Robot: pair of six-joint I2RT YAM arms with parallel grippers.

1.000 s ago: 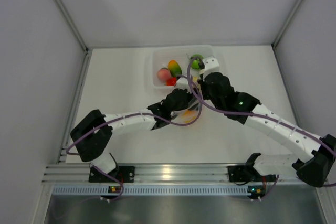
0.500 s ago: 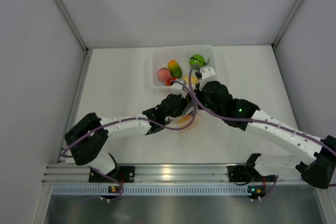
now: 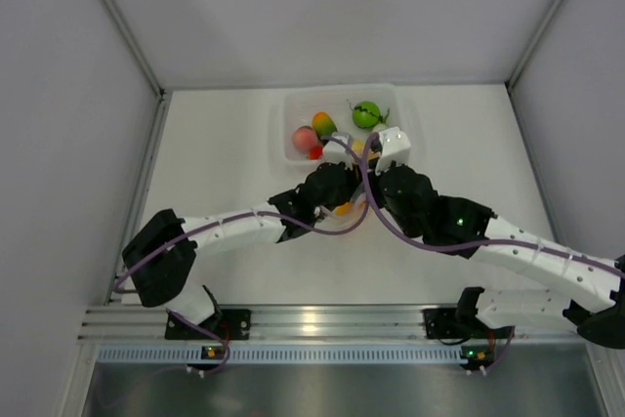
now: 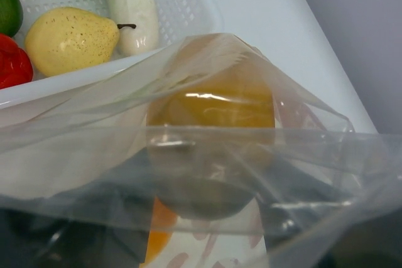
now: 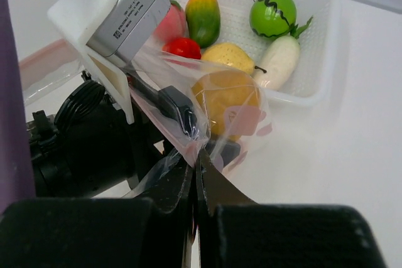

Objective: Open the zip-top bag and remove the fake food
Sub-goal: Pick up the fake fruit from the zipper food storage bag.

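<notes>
Clear edge of zip-top bag [image 5: 248, 120] pinched in right claw [image 5: 196, 161].

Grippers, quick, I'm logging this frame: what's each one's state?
Left gripper: part open, gripping the zip-top bag.
Right gripper: shut on the same bag's edge.

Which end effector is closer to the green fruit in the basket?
Right. The right end effector sits just in front of the basket holding the green fruit. The left end effector is lower down.
</notes>
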